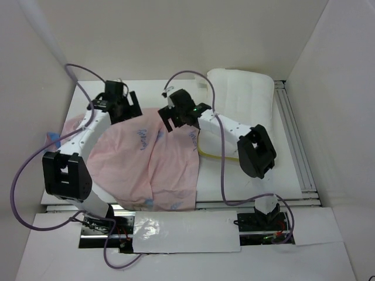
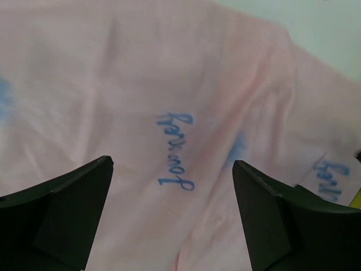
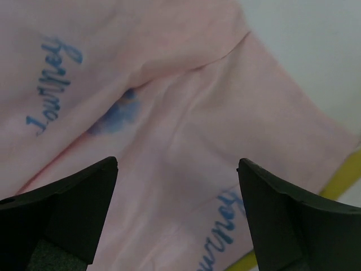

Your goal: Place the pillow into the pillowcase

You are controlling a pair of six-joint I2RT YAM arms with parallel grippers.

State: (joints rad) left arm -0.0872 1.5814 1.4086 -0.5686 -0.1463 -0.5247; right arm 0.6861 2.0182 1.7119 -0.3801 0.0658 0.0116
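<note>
Fabric, thin, creased and pale pink with blue lettering, forms the pillowcase, spread left of centre on the white table. Its right edge overlaps the puffy, quilted white pillow, yellow-edged, at upper right. Both arms bend up-frame over the cloth. The left gripper and right gripper hang spread wide, clasping nothing.

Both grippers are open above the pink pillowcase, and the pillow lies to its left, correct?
No: the pillow lies to the right of the pillowcase, not the left, as the top external view shows. The rest stands: the left gripper and the right gripper both have their fingers open above the pink fabric.
</note>
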